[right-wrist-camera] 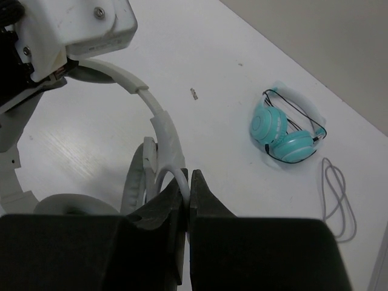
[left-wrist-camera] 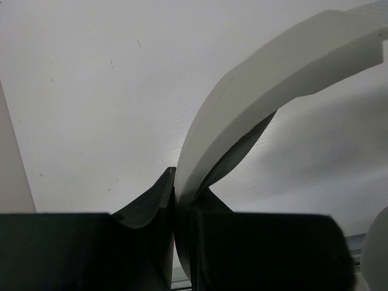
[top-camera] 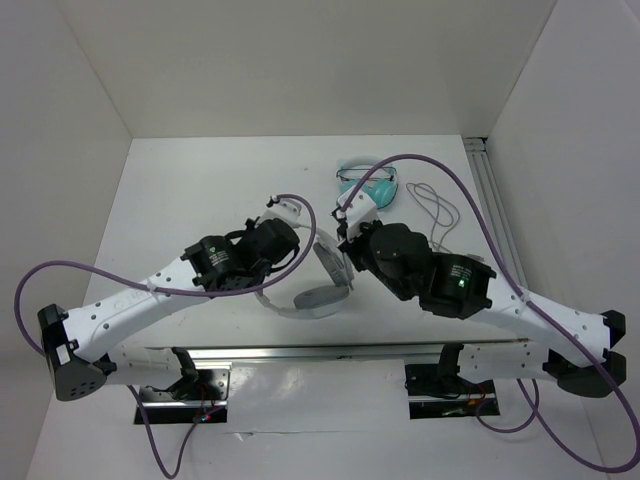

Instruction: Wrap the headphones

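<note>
headphones (top-camera: 322, 296) centre of top view, between both arms — left gripper (left-wrist-camera: 176, 188) clamped tight on the headband (left-wrist-camera: 242, 103); right gripper (right-wrist-camera: 188, 182) closed, pinching a thin pale part of the headphones (right-wrist-camera: 180, 174) (teal set (right-wrist-camera: 282, 133) further up-right).

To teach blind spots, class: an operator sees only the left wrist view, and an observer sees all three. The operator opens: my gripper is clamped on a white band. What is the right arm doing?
Observer: The right gripper is shut on a thin pale part of the headphones.
Operator: Where is the cable?
Observer: A cable lies in loose loops at the far right of the table.
Operator: Anything else out there?
Observer: A pair of teal headphones lies beyond the right gripper, next to those loops.
</note>
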Available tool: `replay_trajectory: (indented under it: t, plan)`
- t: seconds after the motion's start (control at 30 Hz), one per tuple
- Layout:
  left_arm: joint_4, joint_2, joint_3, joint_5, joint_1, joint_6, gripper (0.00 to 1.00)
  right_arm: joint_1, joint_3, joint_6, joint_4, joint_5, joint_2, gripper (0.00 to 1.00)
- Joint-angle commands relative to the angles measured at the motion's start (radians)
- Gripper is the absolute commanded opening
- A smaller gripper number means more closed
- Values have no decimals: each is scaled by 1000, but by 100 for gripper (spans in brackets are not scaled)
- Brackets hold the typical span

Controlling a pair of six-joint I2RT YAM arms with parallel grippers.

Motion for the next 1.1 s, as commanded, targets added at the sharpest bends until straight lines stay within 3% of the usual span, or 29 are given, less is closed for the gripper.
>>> replay_trajectory:
  t: [0.0, 0.23, 0.43, 0.63, 0.87, 1.07]
  plan:
    - [34, -35, 14, 45, -5, 4, 0, 14, -25, -13, 108, 94, -46, 1]
    - [49, -35, 5, 60, -39, 26, 0, 14, -53, -37, 206, 143, -74, 4]
    - [69, -87, -4, 180, -48, 58, 0, 24, -94, -78, 287, 177, -85, 13]
    - [89, -118, -13, 333, -71, 101, 0, 24, -162, -137, 413, 4, -94, 16]
    - [117, -179, -22, 438, -111, 144, 0, 24, -162, -160, 392, -114, -94, 24]
    - [126, -221, -32, 532, -111, 166, 0, 24, -129, -160, 307, -67, -63, 25]
